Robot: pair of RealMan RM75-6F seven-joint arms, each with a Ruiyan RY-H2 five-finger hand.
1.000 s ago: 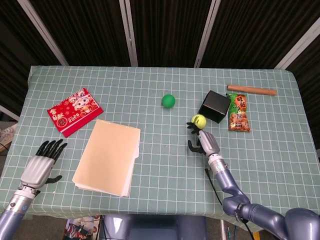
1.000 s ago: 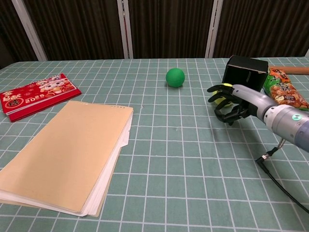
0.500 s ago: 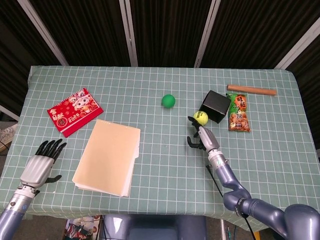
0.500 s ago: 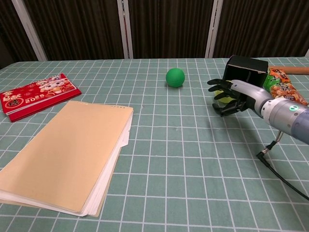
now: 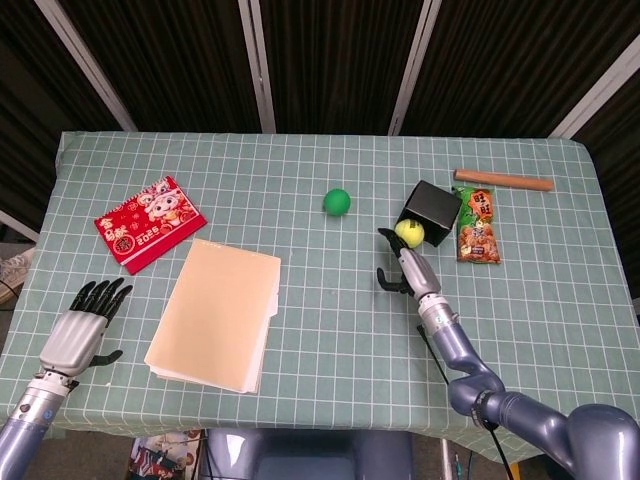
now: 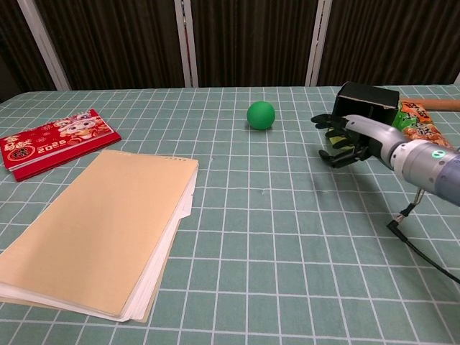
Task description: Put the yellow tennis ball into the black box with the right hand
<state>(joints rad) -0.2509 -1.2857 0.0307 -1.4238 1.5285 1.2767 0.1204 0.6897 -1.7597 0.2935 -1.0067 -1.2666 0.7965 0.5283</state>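
The yellow tennis ball [image 5: 407, 232] sits against the outside of the fingers of my right hand [image 5: 405, 268], right against the near left face of the black box [image 5: 431, 208]. In the chest view the right hand [image 6: 351, 140] stands before the ball and hides nearly all of it, just in front of the black box [image 6: 366, 105]. Whether the ball touches the box I cannot tell. My left hand [image 5: 82, 332] rests at the table's near left edge, fingers spread, holding nothing.
A green ball [image 5: 337, 201] lies left of the box. A snack bag [image 5: 477, 226] and a wooden stick [image 5: 503, 180] lie to its right. A tan folder [image 5: 215, 313] and a red packet [image 5: 150, 223] occupy the left. A cable [image 6: 420, 248] trails from my right wrist.
My right hand has pushed the tennis ball slightly to the right, beside the black box. The left hand has not moved.
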